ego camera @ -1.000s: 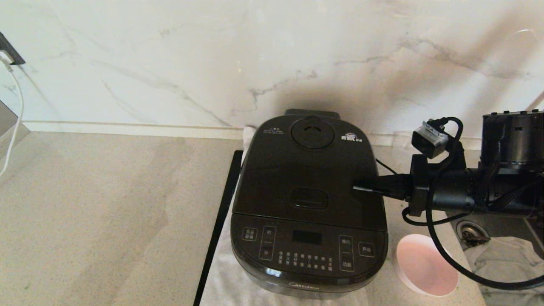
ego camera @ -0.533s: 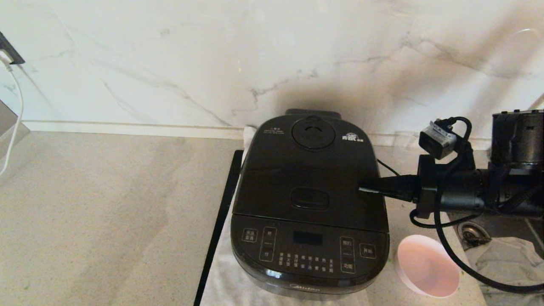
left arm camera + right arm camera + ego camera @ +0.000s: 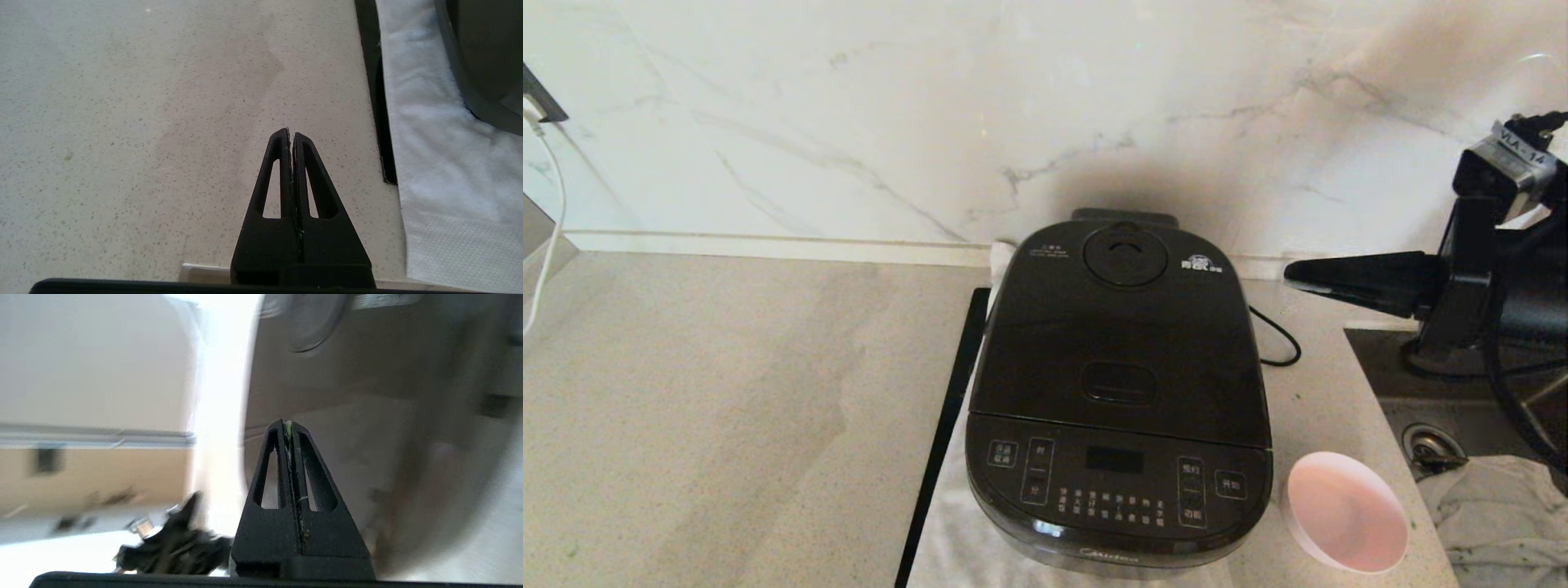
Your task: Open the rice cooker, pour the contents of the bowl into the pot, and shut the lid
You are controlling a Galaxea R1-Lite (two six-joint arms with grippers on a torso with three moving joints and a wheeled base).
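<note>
The black rice cooker [image 3: 1119, 457] stands on the counter with its lid [image 3: 1045, 327] down, so the pot is hidden. The latch button [image 3: 1117, 381] and steam vent [image 3: 1125, 255] face up. The pale pink bowl [image 3: 1346, 510] sits at the cooker's front right; no green bits show in it. My right gripper [image 3: 1290, 282] hovers shut in the air to the right of the cooker, apart from it and pointing at it. In the right wrist view the gripper [image 3: 289, 424] has a tiny green bit stuck between its tips. My left gripper [image 3: 291, 132] hangs shut over bare counter left of the cooker.
A white towel [image 3: 956, 531] lies under the cooker, with a black strip [image 3: 947, 416] along its left edge. The power cord [image 3: 1278, 343] loops behind the cooker on the right. A sink with a drain [image 3: 1425, 447] and a grey cloth [image 3: 1494, 514] lies at the far right.
My right gripper has pulled off the lid's right side, risen and moved right and back. The lid stays down and the bowl has not moved.
</note>
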